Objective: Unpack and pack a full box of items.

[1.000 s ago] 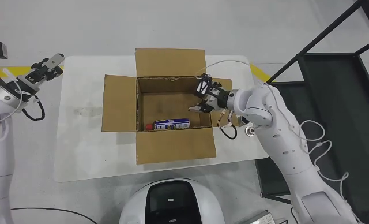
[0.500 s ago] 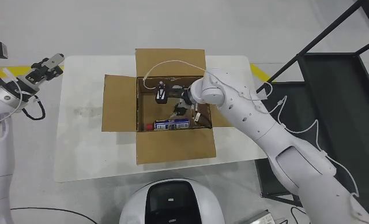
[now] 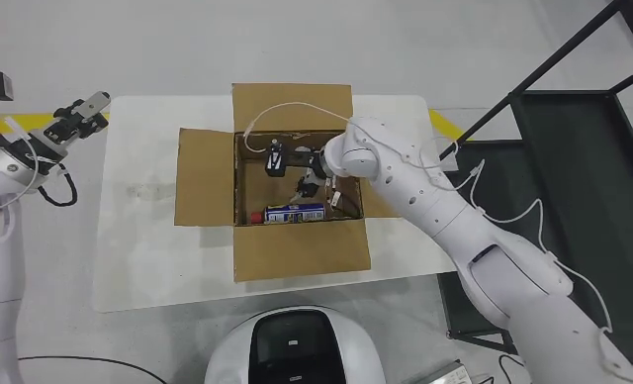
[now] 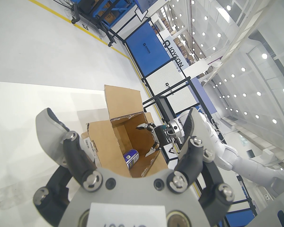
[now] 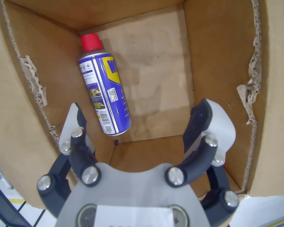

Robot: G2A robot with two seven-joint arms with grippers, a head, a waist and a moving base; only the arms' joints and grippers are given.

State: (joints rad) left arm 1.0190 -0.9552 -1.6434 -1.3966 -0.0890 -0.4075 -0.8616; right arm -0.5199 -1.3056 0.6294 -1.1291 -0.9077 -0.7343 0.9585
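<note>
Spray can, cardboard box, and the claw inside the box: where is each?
spray can (image 5: pixel 105 88), right wrist view, middle of its body.
cardboard box (image 3: pixel 302 250), top view, its near flap.
right gripper (image 5: pixel 138 111), right wrist view, midway between its fingertips.

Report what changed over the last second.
The right gripper swung from the right wall of the box toward its middle and now hangs open inside it, near the can. It took hold of nothing. The can, the box and the open left gripper stayed where they were.
</note>
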